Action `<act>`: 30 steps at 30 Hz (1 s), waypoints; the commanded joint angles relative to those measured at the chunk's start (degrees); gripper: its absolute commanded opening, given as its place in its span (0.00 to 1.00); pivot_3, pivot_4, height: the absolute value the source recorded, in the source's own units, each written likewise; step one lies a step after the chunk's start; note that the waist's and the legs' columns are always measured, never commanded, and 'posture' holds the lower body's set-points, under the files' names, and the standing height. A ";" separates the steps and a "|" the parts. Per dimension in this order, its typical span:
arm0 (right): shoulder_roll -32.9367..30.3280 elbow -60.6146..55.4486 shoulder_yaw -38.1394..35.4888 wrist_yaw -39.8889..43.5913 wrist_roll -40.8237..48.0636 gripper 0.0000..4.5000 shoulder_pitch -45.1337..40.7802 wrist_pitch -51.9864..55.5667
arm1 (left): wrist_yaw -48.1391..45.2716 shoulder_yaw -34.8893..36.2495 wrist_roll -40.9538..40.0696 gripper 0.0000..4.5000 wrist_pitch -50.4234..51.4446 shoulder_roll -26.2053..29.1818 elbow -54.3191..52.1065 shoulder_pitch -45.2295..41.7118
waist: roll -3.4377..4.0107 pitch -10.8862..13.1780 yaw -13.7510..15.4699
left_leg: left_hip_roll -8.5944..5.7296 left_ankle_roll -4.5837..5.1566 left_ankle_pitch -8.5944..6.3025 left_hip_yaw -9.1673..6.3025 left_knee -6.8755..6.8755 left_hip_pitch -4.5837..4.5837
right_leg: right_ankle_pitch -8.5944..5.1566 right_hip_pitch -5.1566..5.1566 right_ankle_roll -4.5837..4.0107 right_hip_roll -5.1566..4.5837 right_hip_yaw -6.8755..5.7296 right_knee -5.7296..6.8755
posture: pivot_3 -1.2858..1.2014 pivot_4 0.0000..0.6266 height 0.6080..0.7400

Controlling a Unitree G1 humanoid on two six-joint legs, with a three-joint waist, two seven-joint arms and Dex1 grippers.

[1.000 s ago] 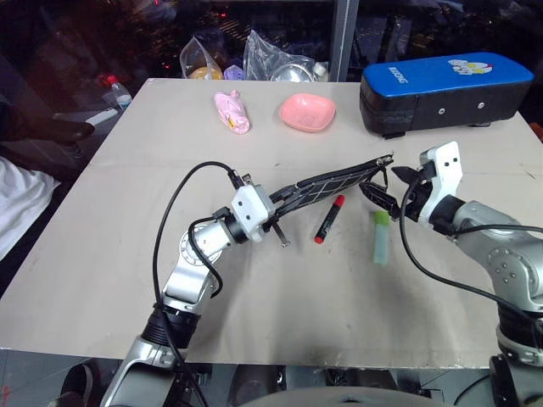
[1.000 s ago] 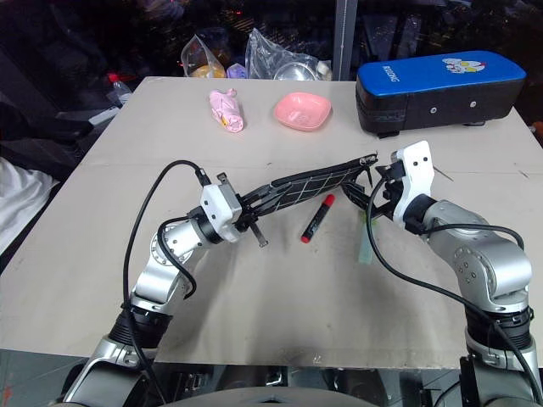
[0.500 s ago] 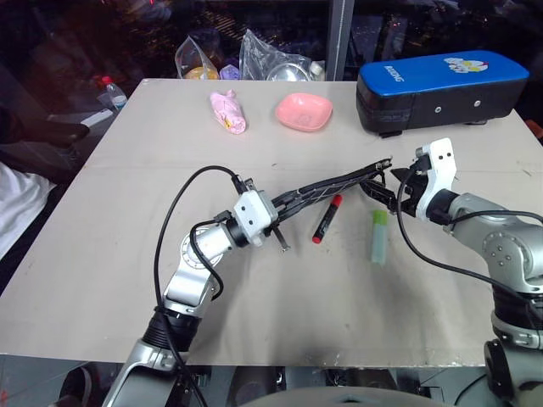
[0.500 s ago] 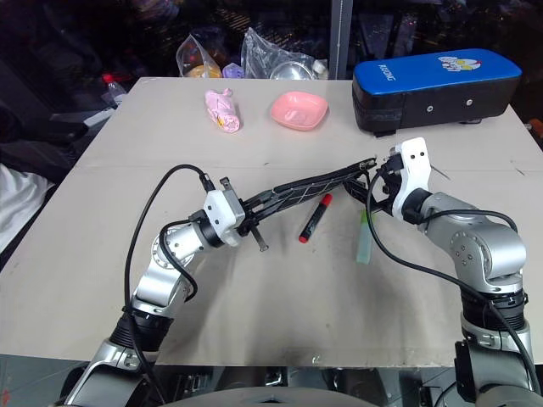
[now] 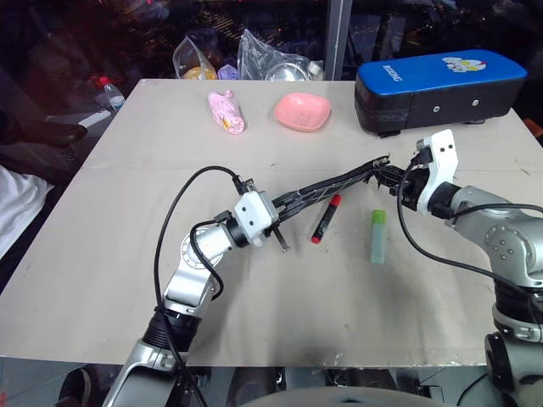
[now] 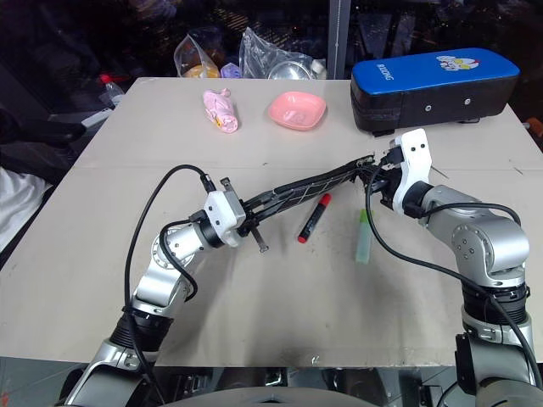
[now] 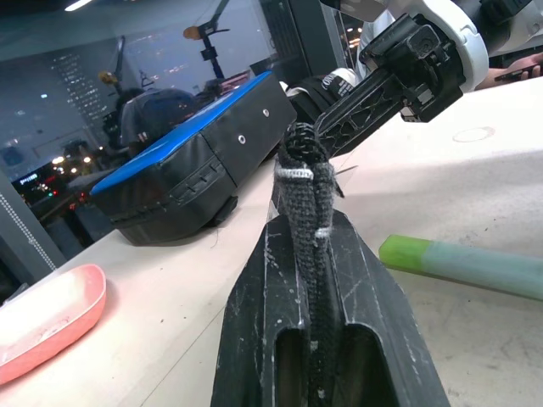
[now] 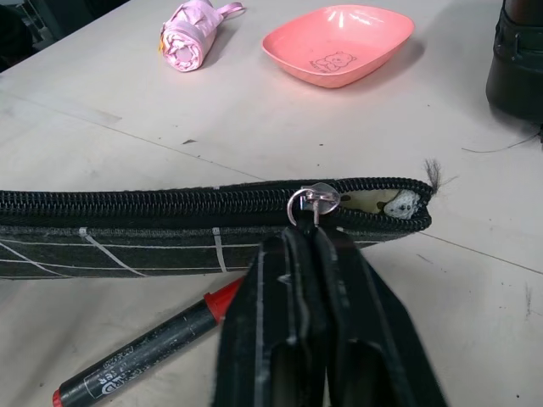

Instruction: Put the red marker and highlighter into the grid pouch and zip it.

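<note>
Black grid pouch (image 5: 327, 186) is held off the table (image 5: 127, 254), strung between the two grippers, roughly mid-table and slanting up toward the right edge. Left gripper (image 7: 310, 254) is clamped tight on the pouch's near end, fabric sandwiched between its fingers, so that end acts as the anchor. Right gripper (image 8: 307, 254) is pressed together at the far end, right under the silver ring of the zipper pull (image 8: 310, 202); looks like it's pinching the pull tab, though the tab itself is hidden between the fingers. Zip is nearly all shut, only a short gap past the slider shows the beige lining. My read: pouch is kept taut so the slider can run along the teeth without the fabric bunching, next move is likely dragging the pull toward the left gripper to open it. Marker (image 5: 327, 218) lies on the table just under the pouch, red cap toward the far edge. Highlighter (image 5: 377, 236) lies beside it toward the right edge, apart from it, below the right gripper. Neither is in the pouch yet, so loading and the final zip are still ahead. Risk: the pinch slips off the small tab, or the anchor end slides out once tension comes on. Blue case (image 5: 441, 80), pink dish (image 5: 304, 111) and pink bundle (image 5: 227, 112) sit along the far edge, well clear.
</note>
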 commanded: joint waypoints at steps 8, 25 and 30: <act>-2.41 -2.91 1.55 3.56 0.38 0.02 0.40 0.69 | 1.58 1.39 2.43 0.00 -1.85 -0.56 -0.10 -0.55 | 0.00 0.01 0.01 | 0.00 0.01 0.00 -0.02 -0.03 -0.04 | 0.00 0.00 0.00 0.00 -0.02 -0.07 | 0.52 0.24 1.00; -4.98 -7.94 2.73 9.81 3.51 0.02 0.77 0.97 | 4.03 1.93 7.43 0.00 -4.14 -1.49 2.09 -0.31 | 0.01 0.01 0.05 | -0.01 0.00 0.00 -0.27 -0.08 -0.73 | 0.04 -0.36 0.02 0.00 -0.33 -0.55 | 0.52 0.24 1.00; -6.07 -7.72 1.89 10.12 3.75 0.02 1.09 0.81 | 11.30 4.62 12.06 0.00 -5.27 -2.48 3.76 -1.96 | -0.01 0.03 0.03 | -0.01 0.01 0.00 -0.28 -0.07 -0.73 | 0.04 -0.36 0.02 0.01 -0.33 -0.54 | 0.52 0.24 1.00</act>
